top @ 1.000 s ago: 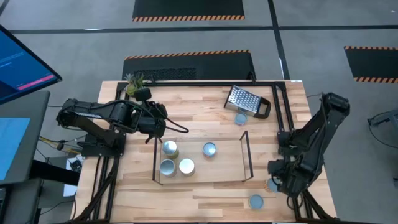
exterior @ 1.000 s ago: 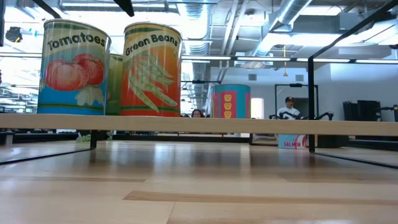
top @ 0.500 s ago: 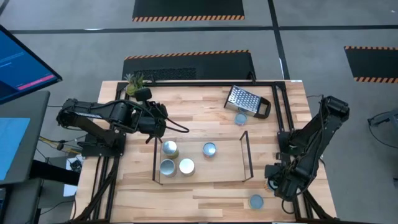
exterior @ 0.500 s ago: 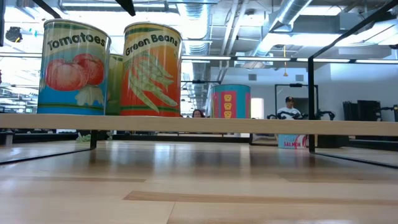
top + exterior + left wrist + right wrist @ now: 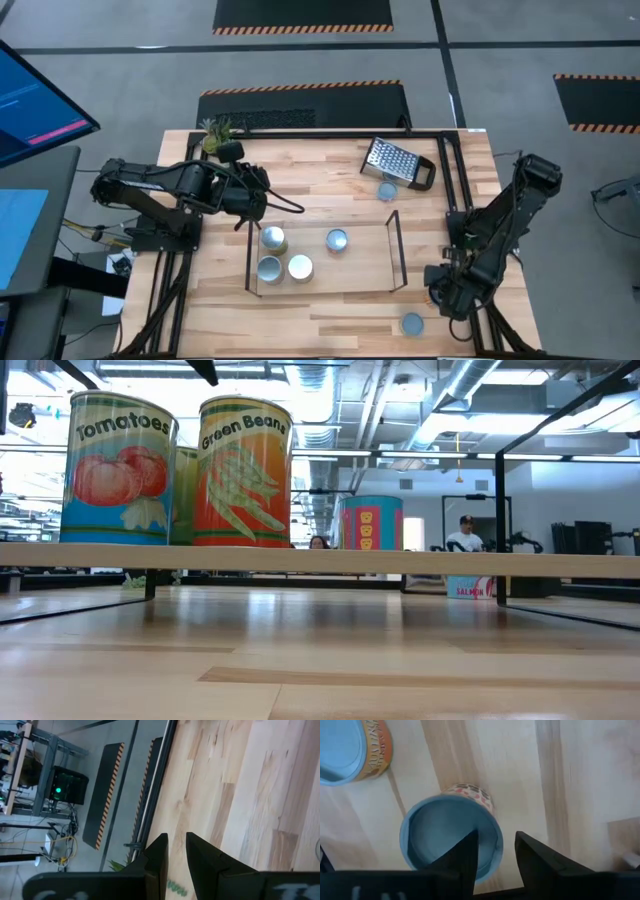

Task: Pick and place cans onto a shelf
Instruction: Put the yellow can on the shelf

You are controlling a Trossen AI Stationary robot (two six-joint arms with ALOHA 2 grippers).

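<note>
The shelf (image 5: 366, 272), a black wire frame on a wooden base, holds several cans, among them the Tomatoes can (image 5: 118, 470) and the Green Beans can (image 5: 245, 472). My right gripper (image 5: 495, 857) points down, open, over a blue-topped can (image 5: 445, 837) near the table's right front. It hides most of this can in the high view (image 5: 441, 290). Two more cans stand on the table, one near the front edge (image 5: 411, 323) and one by the grater (image 5: 387, 190). My left gripper (image 5: 175, 857) hangs left of the shelf, slightly open and holding nothing. My right gripper comes at the blue-topped can from above. One finger (image 5: 466, 857) stands over the can's recessed top, and the other (image 5: 535, 862) is outside its rim (image 5: 492, 832). Whether either finger touches the can, I cannot tell. The can stands upright on the table.
A metal grater (image 5: 397, 162) lies at the back right, and a green sprig (image 5: 215, 133) sits at the back left. The black table frame (image 5: 456, 170) runs close by my right arm. An orange-labelled can (image 5: 350, 747) stands near the blue-topped one. People (image 5: 465, 535) are in the room behind.
My right gripper has sunk toward the can near the table's right front. The can peeked out beside the gripper a second ago and is now mostly covered by it in the high view. The cans and my left arm have kept still.
</note>
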